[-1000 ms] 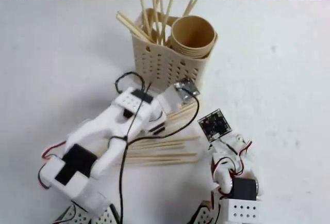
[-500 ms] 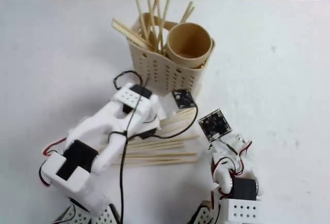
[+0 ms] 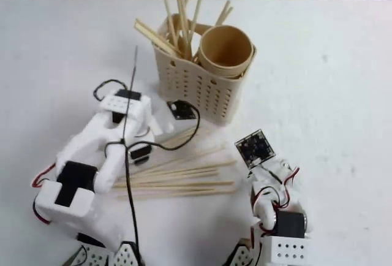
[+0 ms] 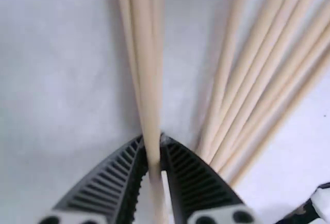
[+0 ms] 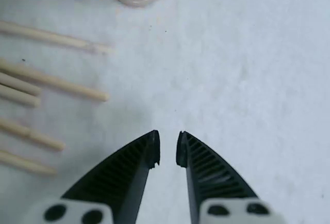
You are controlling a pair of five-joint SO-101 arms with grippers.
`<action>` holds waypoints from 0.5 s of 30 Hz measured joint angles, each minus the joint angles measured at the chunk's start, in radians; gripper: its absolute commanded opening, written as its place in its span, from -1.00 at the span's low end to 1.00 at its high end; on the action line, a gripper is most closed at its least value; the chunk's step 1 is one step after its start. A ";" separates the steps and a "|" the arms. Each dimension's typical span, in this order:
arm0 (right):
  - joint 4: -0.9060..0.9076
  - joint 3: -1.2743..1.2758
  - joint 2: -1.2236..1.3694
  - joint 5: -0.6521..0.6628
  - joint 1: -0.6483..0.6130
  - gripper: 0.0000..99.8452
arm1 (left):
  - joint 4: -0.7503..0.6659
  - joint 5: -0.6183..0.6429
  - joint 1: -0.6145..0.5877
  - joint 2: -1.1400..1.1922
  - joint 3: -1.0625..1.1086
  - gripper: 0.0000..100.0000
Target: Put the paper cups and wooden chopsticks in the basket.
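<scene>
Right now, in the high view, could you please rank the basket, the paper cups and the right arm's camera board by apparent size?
1. Basket, clearly the largest.
2. Paper cups, nested inside it; they sit higher, nearer the camera, so they may look slightly enlarged.
3. Camera board, the smallest.

basket (image 3: 202, 91): 1 | paper cup stack (image 3: 225, 48): 1 | chopsticks (image 3: 184, 174): overlapping, count unclear

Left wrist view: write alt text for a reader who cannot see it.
The left gripper is shut on a small bundle of wooden chopsticks that runs straight out from its jaws. More loose chopsticks lie fanned on the white table beside it.
</scene>
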 measured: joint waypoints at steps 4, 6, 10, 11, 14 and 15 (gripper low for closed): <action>0.000 0.000 0.000 0.000 0.000 -0.86 | 0.000 0.035 -0.057 0.000 0.002 -0.94; 0.000 0.000 0.000 0.000 0.000 -0.86 | 0.000 0.055 -0.080 0.000 0.002 -0.95; 0.000 0.000 0.000 0.000 0.000 -0.86 | -0.046 0.115 -0.103 -0.018 0.025 -0.96; 0.000 0.000 0.000 0.000 0.000 -0.86 | -0.072 0.130 -0.104 -0.041 0.049 -0.96; 0.000 0.000 0.000 0.000 0.000 -0.86 | -0.178 0.193 -0.106 -0.150 0.166 -0.92; 0.000 0.000 0.000 0.000 0.000 -0.86 | -0.216 0.227 -0.107 -0.195 0.212 -0.89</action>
